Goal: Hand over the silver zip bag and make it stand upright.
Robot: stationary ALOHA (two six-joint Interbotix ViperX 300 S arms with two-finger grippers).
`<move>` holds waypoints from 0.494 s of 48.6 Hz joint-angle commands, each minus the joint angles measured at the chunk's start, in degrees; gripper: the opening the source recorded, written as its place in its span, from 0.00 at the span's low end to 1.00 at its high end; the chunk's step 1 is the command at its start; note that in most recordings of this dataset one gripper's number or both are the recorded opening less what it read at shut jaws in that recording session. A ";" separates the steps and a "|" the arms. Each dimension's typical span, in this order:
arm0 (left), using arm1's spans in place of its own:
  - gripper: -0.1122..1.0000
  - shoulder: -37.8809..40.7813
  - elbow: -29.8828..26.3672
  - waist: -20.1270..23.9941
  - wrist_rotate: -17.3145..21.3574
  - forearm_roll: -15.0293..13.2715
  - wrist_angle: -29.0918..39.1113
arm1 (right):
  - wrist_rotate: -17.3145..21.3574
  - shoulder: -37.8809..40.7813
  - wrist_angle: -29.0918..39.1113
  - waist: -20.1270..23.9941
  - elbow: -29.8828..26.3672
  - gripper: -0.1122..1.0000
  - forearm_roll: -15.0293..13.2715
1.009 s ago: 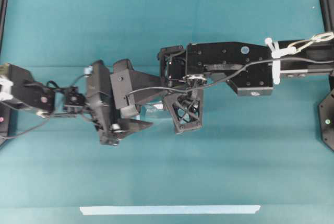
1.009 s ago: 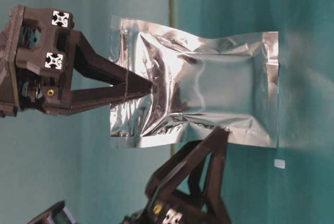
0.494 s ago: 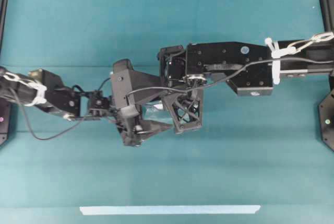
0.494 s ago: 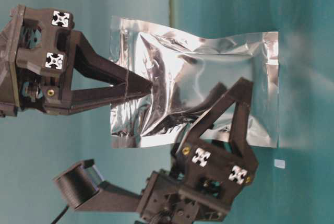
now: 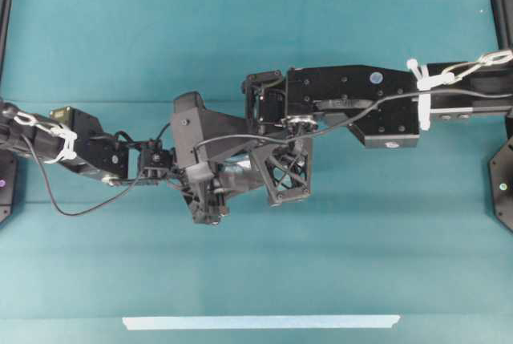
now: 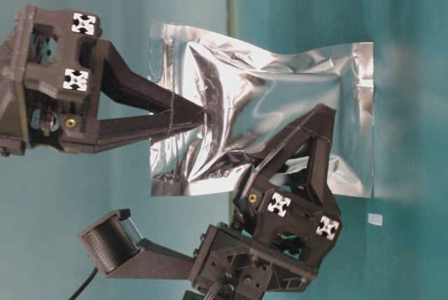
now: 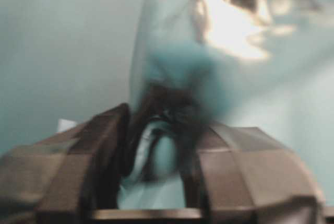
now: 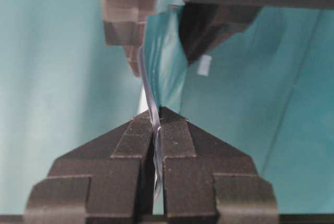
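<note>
The silver zip bag (image 6: 280, 83) hangs in the air above the teal table, crinkled and shiny. My right gripper (image 6: 201, 113) is shut on one end of it; in the right wrist view the foil edge (image 8: 152, 104) is pinched between its pads (image 8: 156, 122). My left gripper (image 6: 316, 117) reaches in at the bag's other half. Its fingers (image 8: 133, 51) press against both faces of the foil. The left wrist view is blurred, with the bag (image 7: 224, 31) running up from between the narrowed jaws of that gripper (image 7: 164, 104). From overhead both grippers meet mid-table and hide nearly all of the bag (image 5: 236, 174).
A pale blue tape strip (image 5: 260, 322) lies along the table's near edge. A small white mark (image 6: 376, 219) sits on the cloth. Black frame parts stand at the right edge (image 5: 503, 176). Both arms cross the table's middle band.
My left arm has come in from the left to the bag, and its wide jaws have narrowed onto the foil. The right gripper and the bag have hardly moved.
</note>
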 commanded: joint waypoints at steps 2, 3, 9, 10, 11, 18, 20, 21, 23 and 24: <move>0.36 -0.18 -0.70 -0.35 0.79 0.09 1.67 | 0.09 -0.44 -0.26 0.35 -0.09 0.12 0.18; 0.36 -0.18 -0.70 -0.35 0.97 0.09 1.85 | 0.09 -0.44 -0.35 0.35 -0.09 0.12 0.18; 0.36 -0.18 -0.70 -0.44 1.41 0.09 2.64 | 0.09 -0.35 -0.26 0.35 0.00 0.12 0.26; 0.36 -0.18 -0.70 -0.53 1.41 0.09 2.64 | 0.09 -0.44 -0.26 0.35 -0.09 0.12 0.26; 0.36 -0.18 -0.70 -0.53 1.49 0.09 2.72 | 0.00 -0.35 -0.26 0.35 0.00 0.12 0.18; 0.36 -0.18 -0.79 -0.53 1.58 0.09 2.72 | 0.09 -0.44 -0.26 0.35 0.00 0.12 0.26; 0.36 -0.18 -0.88 -0.53 1.58 0.09 2.72 | 0.09 -0.44 -0.18 0.35 0.00 0.12 0.26; 0.36 -0.18 -0.88 -0.62 1.67 0.09 2.81 | 0.09 -0.44 -0.18 0.35 0.00 0.12 0.35; 0.36 -0.18 -0.79 -0.53 1.67 0.09 2.90 | 0.09 -0.44 -0.09 0.35 0.00 0.12 0.35; 0.36 -0.18 -0.79 -0.62 1.67 0.09 2.90 | 0.00 -0.35 -0.09 0.35 0.00 0.12 0.35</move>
